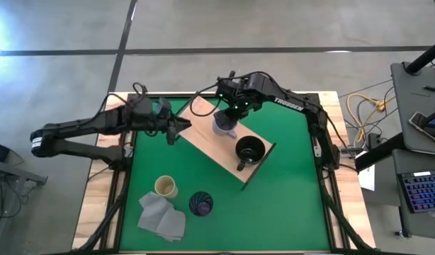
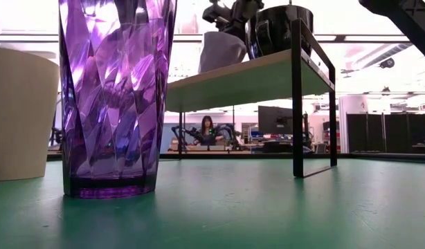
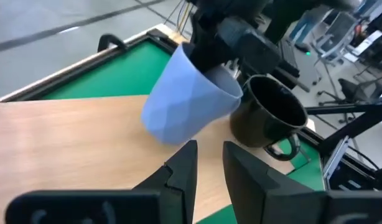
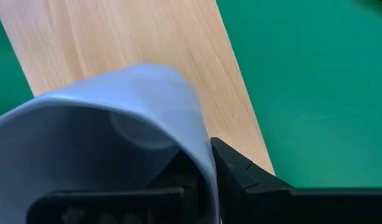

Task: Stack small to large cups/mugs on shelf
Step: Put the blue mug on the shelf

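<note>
Your right pincer (image 1: 230, 113) clamps rim of lavender-grey faceted mug (image 1: 224, 125), tilted over light-wood shelf board (image 1: 203, 133) beside black-green mug (image 1: 249, 149), likely for setting down. Left pincer (image 1: 181, 126) waits at shelf edge, fingers slightly parted, empty.

Two dark, slender jointed arms, white TROSSEN lettering on the right arm (image 1: 288, 103), green lights near its wrist.
</note>
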Available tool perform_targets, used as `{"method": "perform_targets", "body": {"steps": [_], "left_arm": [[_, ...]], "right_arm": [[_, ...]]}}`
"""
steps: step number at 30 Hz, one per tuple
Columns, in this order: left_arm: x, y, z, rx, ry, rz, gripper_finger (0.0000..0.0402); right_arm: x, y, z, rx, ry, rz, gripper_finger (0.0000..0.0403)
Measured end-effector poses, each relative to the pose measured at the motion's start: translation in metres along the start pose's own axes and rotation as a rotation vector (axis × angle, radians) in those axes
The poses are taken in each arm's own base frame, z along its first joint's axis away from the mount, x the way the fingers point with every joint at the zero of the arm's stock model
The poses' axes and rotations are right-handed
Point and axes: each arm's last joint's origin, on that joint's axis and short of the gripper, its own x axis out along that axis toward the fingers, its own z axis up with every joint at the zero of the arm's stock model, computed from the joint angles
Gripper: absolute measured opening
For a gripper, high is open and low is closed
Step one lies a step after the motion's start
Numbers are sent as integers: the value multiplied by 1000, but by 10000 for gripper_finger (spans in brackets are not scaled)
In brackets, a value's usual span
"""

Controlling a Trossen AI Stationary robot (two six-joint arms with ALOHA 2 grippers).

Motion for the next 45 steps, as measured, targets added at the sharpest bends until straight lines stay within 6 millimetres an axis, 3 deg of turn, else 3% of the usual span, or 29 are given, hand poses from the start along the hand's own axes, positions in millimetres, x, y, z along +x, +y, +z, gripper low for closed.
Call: {"method": "perform_targets", "body": {"steps": [15, 28, 36, 45], "left_arm": [[-15, 18, 9, 6, -40, 84, 63], [-12, 19, 8, 10, -31, 89, 63], [-1, 23, 5, 6, 8, 106, 63], [23, 28, -3, -6, 88, 91, 63]], "right_arm": [[3, 4, -2, -33, 31, 26, 26], [2, 8, -1, -57, 7, 62, 92], [-2, 7, -2, -71, 2, 66, 107], [-31, 0, -7, -71, -70, 91, 107]]}}
